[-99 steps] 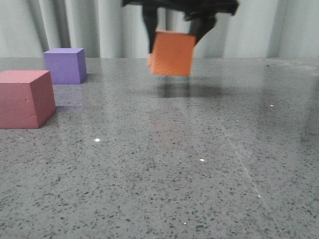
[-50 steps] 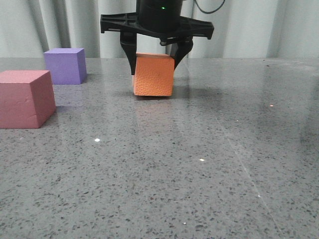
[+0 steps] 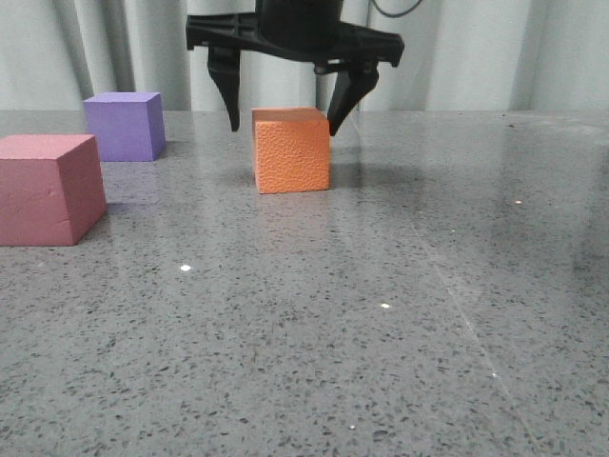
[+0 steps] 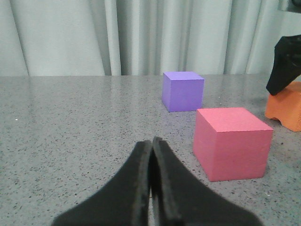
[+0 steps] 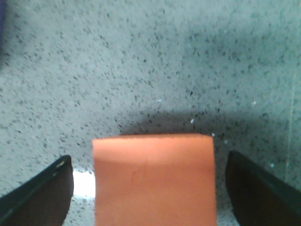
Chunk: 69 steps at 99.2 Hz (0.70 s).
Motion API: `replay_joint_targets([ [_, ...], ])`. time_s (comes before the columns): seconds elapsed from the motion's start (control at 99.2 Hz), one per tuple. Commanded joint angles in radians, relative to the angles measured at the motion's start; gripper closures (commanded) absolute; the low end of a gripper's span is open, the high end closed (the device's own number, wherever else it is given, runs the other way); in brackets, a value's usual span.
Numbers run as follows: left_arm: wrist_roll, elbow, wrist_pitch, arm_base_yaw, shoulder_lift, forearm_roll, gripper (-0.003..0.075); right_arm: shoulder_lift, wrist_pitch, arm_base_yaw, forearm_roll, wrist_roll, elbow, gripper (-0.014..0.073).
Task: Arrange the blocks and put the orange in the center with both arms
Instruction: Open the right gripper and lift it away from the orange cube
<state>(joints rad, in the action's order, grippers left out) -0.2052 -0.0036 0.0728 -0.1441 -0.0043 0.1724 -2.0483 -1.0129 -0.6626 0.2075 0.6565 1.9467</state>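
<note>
— Two grippers listed?
— Yes. Right gripper (image 3: 285, 124): spread wide, holding nothing, one finger on each side of the orange cube (image 3: 291, 150) and clear of its faces. Left gripper (image 4: 151, 188): fingers pressed together, empty, low over the table (image 3: 381, 314) at the left.
— Orange cube, location?
— Directly below the right gripper, flat on the table, mid-scene and far; purple cube (image 3: 125, 125) far left, pink cube (image 3: 50, 189) nearer left, both well apart from it.
— Nearest arm?
— Right, by judgement; the left sits closer to the pink cube.
— Condition?
— Pebbled matte faces, square and upright, lower edges straight.
</note>
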Motion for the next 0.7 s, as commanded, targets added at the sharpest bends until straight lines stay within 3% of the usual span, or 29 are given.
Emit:
replay_joint_targets([
  [0.0, -0.002, 0.053, -0.089, 0.003, -0.029, -0.007, 0.0739, 0.079, 0.036, -0.001, 0.033, -0.043, 0.056, -0.0051],
  [0.413, -0.002, 0.053, -0.089, 0.003, -0.029, -0.007, 0.0739, 0.276, 0.04, -0.001, 0.252, -0.121, 0.021, -0.0044],
  [0.685, -0.002, 0.053, -0.089, 0.003, -0.029, -0.007, 0.0739, 0.536, 0.124, 0.048, 0.278, -0.13, -0.295, 0.0125],
])
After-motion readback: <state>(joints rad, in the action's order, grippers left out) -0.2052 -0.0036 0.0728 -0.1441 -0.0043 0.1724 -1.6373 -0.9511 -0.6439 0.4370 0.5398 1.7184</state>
